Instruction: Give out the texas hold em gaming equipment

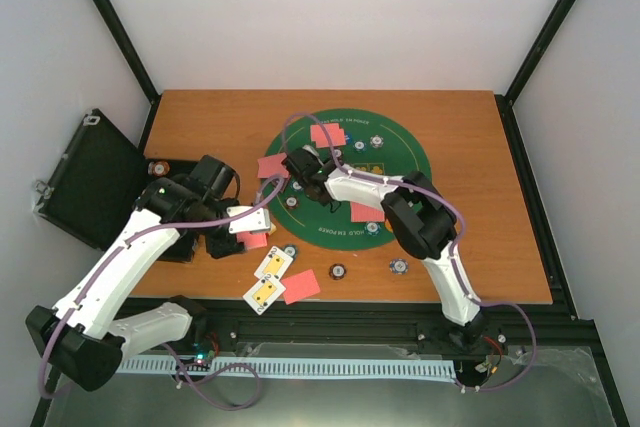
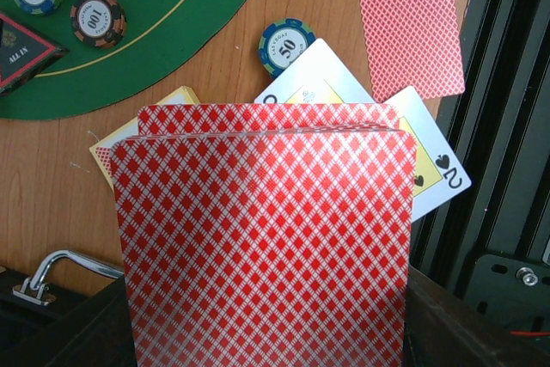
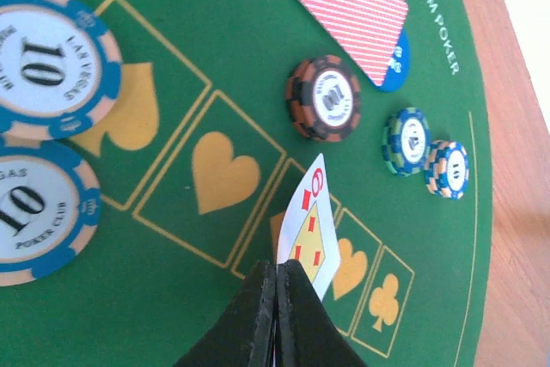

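Note:
My left gripper [image 1: 246,235] holds a stack of red-backed playing cards [image 2: 266,247] that fills the left wrist view; its fingers [image 2: 468,328] show only at the bottom corners. It hovers left of the green poker mat [image 1: 405,152]. My right gripper [image 3: 279,271] is shut on one face-up six of diamonds [image 3: 314,212], held on edge just above the mat's printed suit boxes. In the top view that gripper [image 1: 298,165] is over the mat's left part. Striped chips [image 3: 325,97] and a black red-edged triangle marker [image 2: 21,51] lie on the mat.
Red-backed cards [image 1: 327,133] [image 1: 301,286] and two face-up cards [image 1: 272,265] lie on the mat and the wooden table. Loose chips [image 1: 338,272] sit near the front edge. The open black case [image 1: 90,179] stands at the left. A blue button disc [image 3: 398,64] peeks from under a card.

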